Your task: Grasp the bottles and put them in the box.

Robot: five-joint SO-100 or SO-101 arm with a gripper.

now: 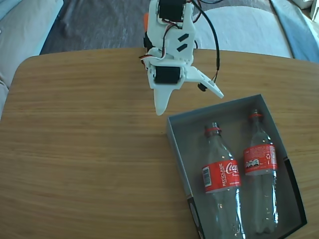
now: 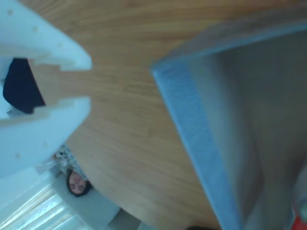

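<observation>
Two clear Coca-Cola bottles with red labels lie side by side inside the grey-blue box (image 1: 175, 142), necks pointing to the far side. One bottle (image 1: 221, 175) is on the left and the other bottle (image 1: 260, 159) on the right in the fixed view. My white gripper (image 1: 189, 103) hangs open and empty above the table, just beyond the box's far left corner. In the wrist view a white finger (image 2: 43, 124) fills the left edge, the box rim (image 2: 192, 120) runs down the right, and a red bit of bottle (image 2: 300, 221) shows at the bottom right corner.
The wooden table (image 1: 84, 149) stretches left of the box. A black cable (image 1: 216, 45) loops beside the arm. Sofa cushions (image 1: 239, 30) lie beyond the far edge. A person (image 2: 76, 182) shows far off in the wrist view.
</observation>
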